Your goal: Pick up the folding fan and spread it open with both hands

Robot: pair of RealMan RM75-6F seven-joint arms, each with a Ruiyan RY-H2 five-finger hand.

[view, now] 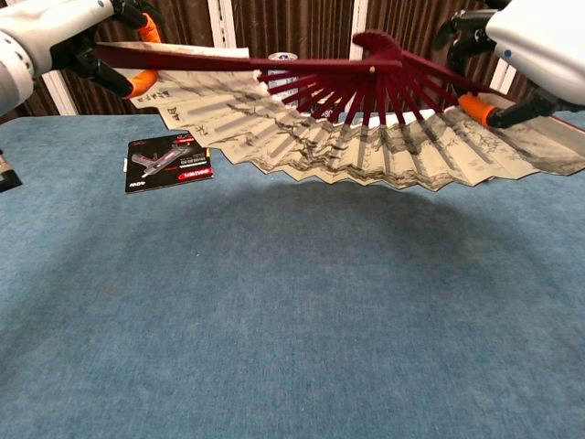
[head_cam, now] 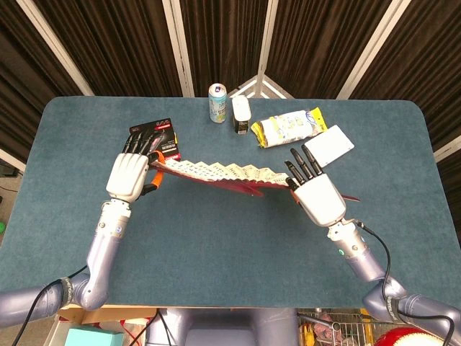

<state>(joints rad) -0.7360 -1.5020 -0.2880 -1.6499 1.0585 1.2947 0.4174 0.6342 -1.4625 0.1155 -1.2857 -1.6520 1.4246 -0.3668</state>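
The folding fan (head_cam: 220, 173) (view: 366, 137) is spread wide above the table, with dark red ribs and cream paper bearing ink drawings and script. My left hand (head_cam: 131, 173) (view: 64, 32) grips its left guard stick. My right hand (head_cam: 317, 193) (view: 535, 50) grips the right guard stick. The fan tilts so its paper edge faces up in the head view. The rib pivot (view: 373, 43) shows at the top in the chest view.
A black and red card (head_cam: 164, 137) (view: 169, 162) lies on the blue table (head_cam: 230, 245) near my left hand. At the back stand a can (head_cam: 217, 102), a small dark container with a pale lid, a yellow snack bag (head_cam: 287, 127) and a white card (head_cam: 330, 145).
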